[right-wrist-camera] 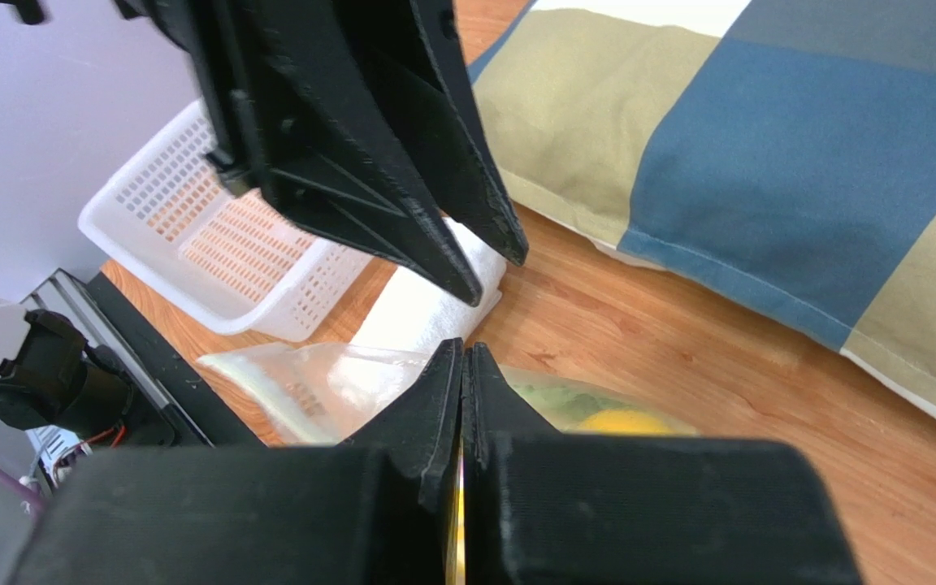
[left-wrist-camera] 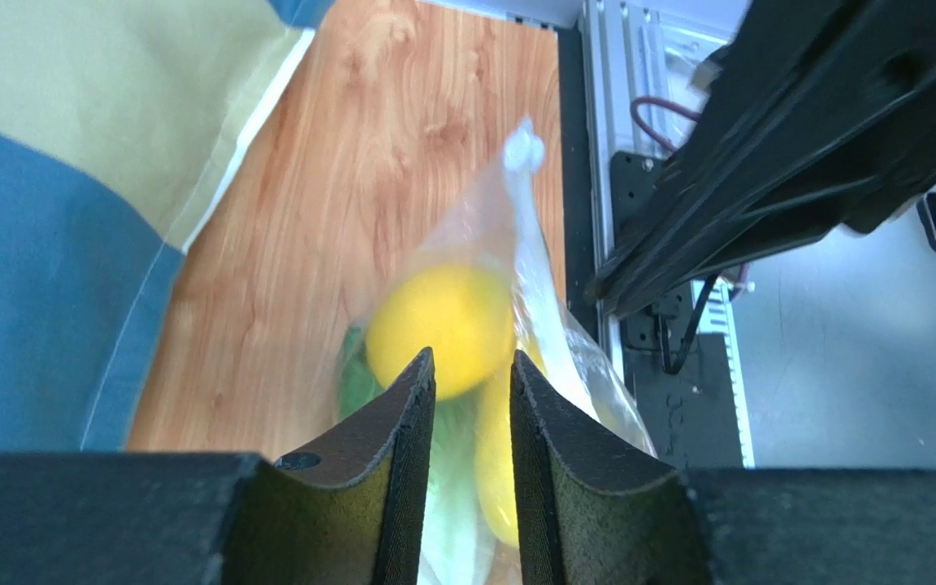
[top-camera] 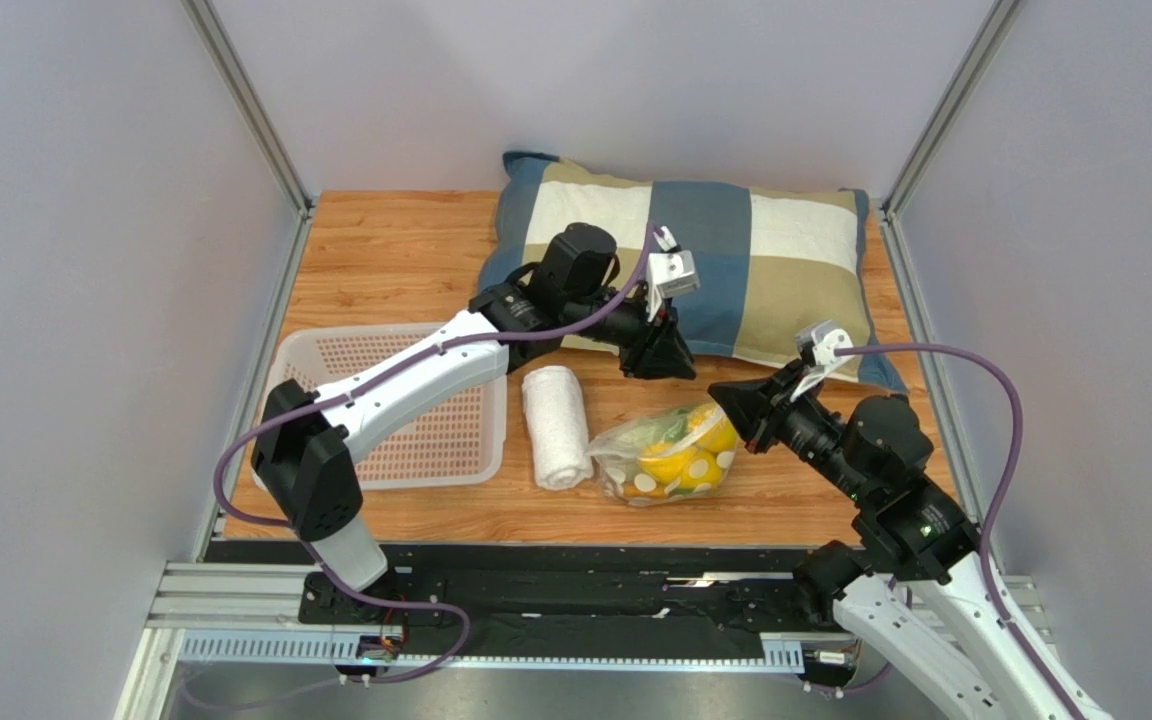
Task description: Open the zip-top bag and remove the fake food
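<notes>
The zip-top bag (top-camera: 630,450) lies on the wooden table in front of the pillow. Inside it show the fake food's yellow lemons (top-camera: 678,462) and green leafy vegetable (top-camera: 662,429). My left gripper (top-camera: 668,360) hovers over the bag's far side, open. In the left wrist view its jaws (left-wrist-camera: 471,360) stand apart with nothing between them, and the bag (left-wrist-camera: 536,244) and a blurred lemon (left-wrist-camera: 436,319) lie beyond. My right gripper (top-camera: 723,402) hovers well above the bag's right upper edge. In the right wrist view it (right-wrist-camera: 462,351) is shut, its tips closed above the bag's (right-wrist-camera: 302,384) clear film.
A rolled white towel (top-camera: 555,426) lies just left of the bag. A white perforated basket (top-camera: 402,333) stands further left. The checked pillow (top-camera: 748,263) fills the back of the table. Grey walls close in both sides, and a black rail runs along the near edge.
</notes>
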Controlling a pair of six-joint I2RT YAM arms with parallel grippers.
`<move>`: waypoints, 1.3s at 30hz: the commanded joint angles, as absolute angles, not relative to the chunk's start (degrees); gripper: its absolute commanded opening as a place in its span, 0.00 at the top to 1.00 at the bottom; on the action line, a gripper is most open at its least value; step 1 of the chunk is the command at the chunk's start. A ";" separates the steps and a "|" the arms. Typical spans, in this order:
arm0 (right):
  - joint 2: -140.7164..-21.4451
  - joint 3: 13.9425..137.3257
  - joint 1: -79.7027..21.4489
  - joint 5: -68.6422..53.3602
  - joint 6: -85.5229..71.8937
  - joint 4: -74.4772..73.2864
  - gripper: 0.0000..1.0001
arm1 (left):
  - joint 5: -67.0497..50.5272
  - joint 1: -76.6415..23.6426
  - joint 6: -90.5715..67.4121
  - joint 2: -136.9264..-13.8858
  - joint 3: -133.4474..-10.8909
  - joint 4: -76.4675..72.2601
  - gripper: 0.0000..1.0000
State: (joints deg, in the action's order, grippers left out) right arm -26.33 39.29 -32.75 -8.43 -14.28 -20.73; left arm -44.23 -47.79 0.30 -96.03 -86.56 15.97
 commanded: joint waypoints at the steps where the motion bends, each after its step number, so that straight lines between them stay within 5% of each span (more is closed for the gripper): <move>1: -27.07 40.87 -32.78 -3.45 -15.02 -23.02 1.00 | -38.34 -50.36 -0.44 -92.19 -86.05 8.52 0.67; 6: -28.82 48.57 -32.78 28.60 -36.78 -37.05 1.00 | -27.56 -52.55 -6.66 -93.35 -85.79 10.37 0.43; 8: -30.23 53.15 -32.78 40.57 -49.66 -52.77 0.99 | -17.80 -60.24 -7.03 -89.84 -80.27 8.10 0.09; 9: -31.54 54.91 -32.78 42.35 -50.79 -56.91 0.96 | -7.57 -64.47 -4.25 -88.95 -76.33 4.17 0.01; 13: -34.01 63.26 -32.78 44.04 -50.36 -65.90 0.92 | 18.61 -74.88 6.15 -93.92 -77.41 -0.27 0.01; 25: -28.83 61.08 -32.78 37.27 -43.16 -63.54 0.79 | 16.17 -72.60 6.59 -100.63 -87.36 7.83 0.01; 29: -27.86 60.47 -32.78 34.99 -39.83 -62.23 0.74 | 12.76 -71.20 6.16 -102.65 -89.64 9.57 0.16; 33: -27.60 59.16 -32.78 30.34 -35.87 -58.29 0.70 | 6.17 -68.21 3.70 -102.66 -90.18 10.37 0.71; 36: -26.29 55.03 -32.87 25.67 -32.10 -51.72 0.70 | -1.65 -65.32 2.37 -101.52 -89.48 10.11 1.00; 39: -24.70 47.91 -32.78 20.05 -29.89 -42.76 0.56 | -12.71 -61.63 2.11 -98.80 -87.46 8.80 1.00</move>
State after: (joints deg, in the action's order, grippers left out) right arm -26.44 53.56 -32.80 27.83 -35.46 -55.68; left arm 2.48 -66.22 3.44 -103.04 -88.07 10.17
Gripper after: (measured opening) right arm 0.341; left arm 0.013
